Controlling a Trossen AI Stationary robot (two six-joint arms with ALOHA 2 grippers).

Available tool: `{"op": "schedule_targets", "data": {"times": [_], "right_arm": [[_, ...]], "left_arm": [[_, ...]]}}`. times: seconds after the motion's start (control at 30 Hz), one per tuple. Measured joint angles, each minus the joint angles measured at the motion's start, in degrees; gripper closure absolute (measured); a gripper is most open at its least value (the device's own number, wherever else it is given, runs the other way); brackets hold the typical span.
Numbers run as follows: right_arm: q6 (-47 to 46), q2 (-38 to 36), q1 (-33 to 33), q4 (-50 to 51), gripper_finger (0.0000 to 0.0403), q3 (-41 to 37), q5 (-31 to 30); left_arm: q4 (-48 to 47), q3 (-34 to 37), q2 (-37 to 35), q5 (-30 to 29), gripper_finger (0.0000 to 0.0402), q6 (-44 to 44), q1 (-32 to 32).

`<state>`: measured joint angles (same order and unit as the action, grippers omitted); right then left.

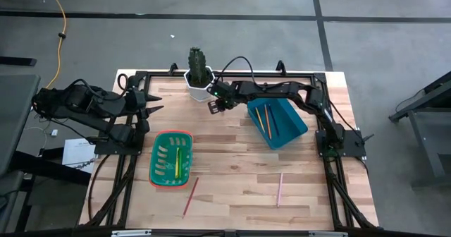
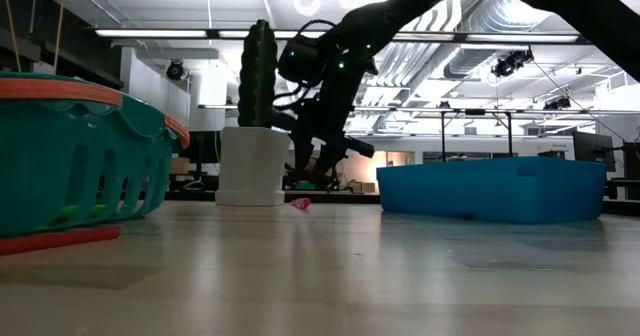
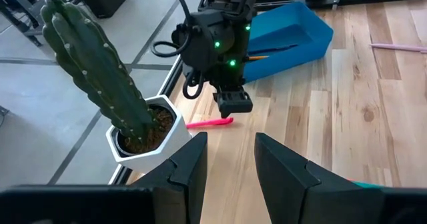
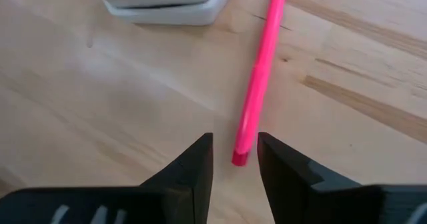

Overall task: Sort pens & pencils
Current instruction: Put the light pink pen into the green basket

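Reaching across the pale wooden plank surface, the right arm places its right tool low beside the white hexagonal pot that holds a tall green cactus. The right wrist view shows this tool's two dark fingers standing apart, with the near end of the hot-pink plastic pen lying in the gap between them; the fingers are not closed on it. The pen rests flat on the surface, just beside the pot, and the left wrist view shows it directly under the right tool.

The left tool waits at the left rear of the surface, well apart from the pen, its fingers also apart and holding nothing.

A green plastic basket with an orange rim sits left of centre and holds a yellow stick and a green stick, most likely pens. A blue plastic rectangular bin sits tilted at right of centre, near the right arm, and holds a thin yellow pencil and a thin orange one. Two more pencils lie loose on the front part of the surface: a thin reddish one just in front of the basket, and a pale salmon one in front of the bin, well apart from each other.
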<state>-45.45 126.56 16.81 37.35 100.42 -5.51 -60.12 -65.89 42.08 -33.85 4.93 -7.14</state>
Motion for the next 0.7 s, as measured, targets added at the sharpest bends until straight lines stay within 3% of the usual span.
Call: {"op": "schedule_targets", "data": {"times": [0.7], "right_arm": [[-1.0, 2.3, 0.5, -0.1, 0.0293, 0.0, 1.9]], "left_arm": [[0.0, 0.0, 0.0, 0.2, 0.0289, -0.2, 0.0]]}}
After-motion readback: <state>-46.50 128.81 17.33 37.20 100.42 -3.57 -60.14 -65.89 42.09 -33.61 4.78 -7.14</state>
